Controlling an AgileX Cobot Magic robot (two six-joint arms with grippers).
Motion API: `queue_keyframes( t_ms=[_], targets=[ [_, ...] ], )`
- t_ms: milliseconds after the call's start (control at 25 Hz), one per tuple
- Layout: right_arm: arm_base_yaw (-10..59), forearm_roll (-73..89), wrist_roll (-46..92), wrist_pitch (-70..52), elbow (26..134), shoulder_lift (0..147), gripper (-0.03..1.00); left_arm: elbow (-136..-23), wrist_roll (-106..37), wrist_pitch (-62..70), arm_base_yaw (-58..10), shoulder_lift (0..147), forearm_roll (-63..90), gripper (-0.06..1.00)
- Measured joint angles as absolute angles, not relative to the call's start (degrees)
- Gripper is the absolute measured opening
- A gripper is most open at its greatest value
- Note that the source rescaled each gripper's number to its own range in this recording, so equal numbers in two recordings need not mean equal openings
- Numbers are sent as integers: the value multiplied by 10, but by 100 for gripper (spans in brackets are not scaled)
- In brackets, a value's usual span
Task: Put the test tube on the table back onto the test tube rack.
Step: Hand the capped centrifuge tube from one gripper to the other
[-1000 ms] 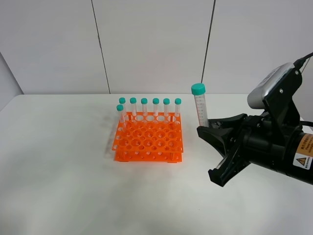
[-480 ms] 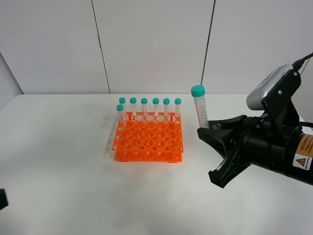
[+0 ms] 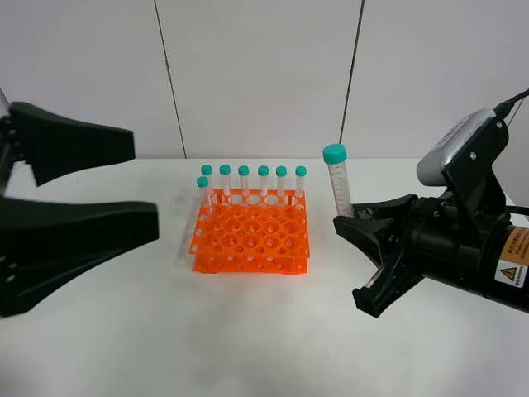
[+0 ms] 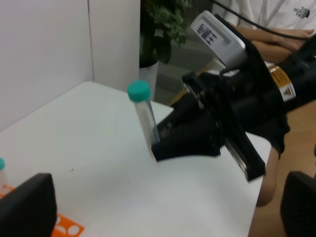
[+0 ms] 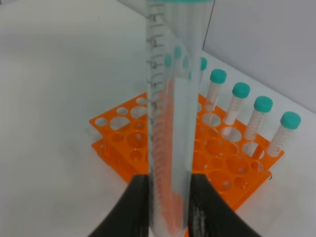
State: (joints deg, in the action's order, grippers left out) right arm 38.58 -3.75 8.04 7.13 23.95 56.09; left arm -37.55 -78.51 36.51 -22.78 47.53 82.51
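The test tube (image 3: 337,180), clear with a teal cap, stands upright in my right gripper (image 3: 347,218), which is shut on its lower end to the right of the test tube rack (image 3: 252,241). In the right wrist view the tube (image 5: 170,123) fills the middle between my fingers (image 5: 140,202), with the orange rack (image 5: 118,133) behind it. The rack stands on the white table (image 3: 124,331) and holds several capped tubes (image 3: 263,180) along its back row. My left gripper (image 3: 145,184) hangs open at the left, close to the camera. The left wrist view also shows the tube (image 4: 145,116).
Grey wall panels rise behind the table's far edge. In the left wrist view a potted plant (image 4: 160,29) and a seated person (image 4: 261,19) are beyond the table's right side. Bare tabletop lies in front of the rack.
My left gripper has come into the exterior view from the left, jaws wide apart. The right arm and the tube it holds have not moved.
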Motion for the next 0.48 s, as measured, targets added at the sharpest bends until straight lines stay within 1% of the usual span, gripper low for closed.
queue_keyframes(
  t_ms=[240,480],
  targets=[
    [386,-37,80,71,240,561,2,-417,-907,403,-240,592,950,100],
    [386,-37,80,71,240,561,2,-485,-944,399,-302,690,972,100]
  ],
)
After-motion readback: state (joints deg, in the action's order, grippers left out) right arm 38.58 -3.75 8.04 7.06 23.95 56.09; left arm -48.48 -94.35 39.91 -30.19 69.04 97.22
